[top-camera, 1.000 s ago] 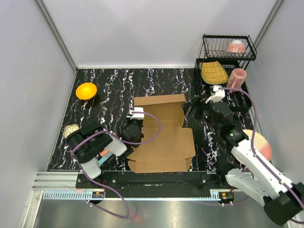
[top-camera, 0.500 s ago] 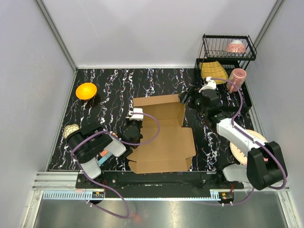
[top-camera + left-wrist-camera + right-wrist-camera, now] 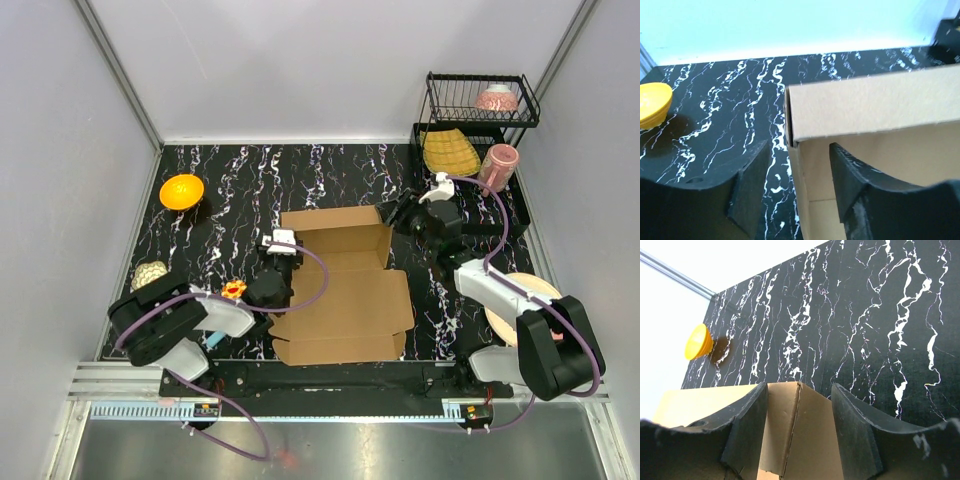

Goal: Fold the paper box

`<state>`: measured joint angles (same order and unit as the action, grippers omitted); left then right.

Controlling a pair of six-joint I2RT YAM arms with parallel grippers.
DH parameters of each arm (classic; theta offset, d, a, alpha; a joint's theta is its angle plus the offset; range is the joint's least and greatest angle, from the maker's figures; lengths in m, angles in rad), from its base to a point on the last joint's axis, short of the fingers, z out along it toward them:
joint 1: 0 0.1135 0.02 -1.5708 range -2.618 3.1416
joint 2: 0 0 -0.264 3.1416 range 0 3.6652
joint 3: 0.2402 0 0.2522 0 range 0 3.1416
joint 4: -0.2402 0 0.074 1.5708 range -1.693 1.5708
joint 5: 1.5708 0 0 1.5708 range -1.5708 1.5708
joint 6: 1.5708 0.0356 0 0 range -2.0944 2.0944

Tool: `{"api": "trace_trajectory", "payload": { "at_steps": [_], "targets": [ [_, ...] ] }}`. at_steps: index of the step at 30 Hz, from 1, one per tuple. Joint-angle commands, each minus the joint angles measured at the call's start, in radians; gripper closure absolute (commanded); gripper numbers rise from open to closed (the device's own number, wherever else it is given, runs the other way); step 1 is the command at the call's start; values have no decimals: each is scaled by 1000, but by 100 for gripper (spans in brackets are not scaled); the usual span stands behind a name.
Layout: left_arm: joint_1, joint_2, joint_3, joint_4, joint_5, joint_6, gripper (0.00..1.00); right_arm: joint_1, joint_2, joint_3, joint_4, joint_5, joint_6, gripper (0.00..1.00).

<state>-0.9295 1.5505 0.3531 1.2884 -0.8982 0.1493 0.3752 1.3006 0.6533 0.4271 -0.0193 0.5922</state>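
My right end effector (image 3: 799, 392) has reached the paper box's (image 3: 345, 305) far wall; like my left end effector (image 3: 798, 150), its fingers stand apart, so the unheld wall may flop.

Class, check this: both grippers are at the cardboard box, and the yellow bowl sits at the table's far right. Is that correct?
Not quite. The bowl sits at the far left of the table, not the far right, as the top view shows. The rest holds: the left gripper and the right gripper are both at the box.

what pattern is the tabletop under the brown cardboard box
Black tabletop with white marble veining, clearest in right wrist view.
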Motion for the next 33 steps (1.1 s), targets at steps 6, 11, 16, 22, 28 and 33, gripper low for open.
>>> {"api": "trace_trajectory", "payload": {
  "at_steps": [6,11,16,22,28,33],
  "targets": [
    [-31,-271,3,-180,64,-105,31,-2,-1,-70,-53,13,-28,42],
    [-31,-481,10,-493,128,-229,28,-2,-9,-78,-60,13,-37,42],
    [-29,-630,27,-548,134,-310,20,-2,-9,-95,-47,35,-40,42],
    [115,-597,197,-867,350,-557,11,-2,-20,-122,-42,30,-38,44],
    [207,-466,189,-816,473,-691,11,-2,-27,-144,-39,22,-34,45],
    [242,-391,192,-828,553,-725,21,-2,-30,-147,-45,-4,-35,46]
  ]
}}
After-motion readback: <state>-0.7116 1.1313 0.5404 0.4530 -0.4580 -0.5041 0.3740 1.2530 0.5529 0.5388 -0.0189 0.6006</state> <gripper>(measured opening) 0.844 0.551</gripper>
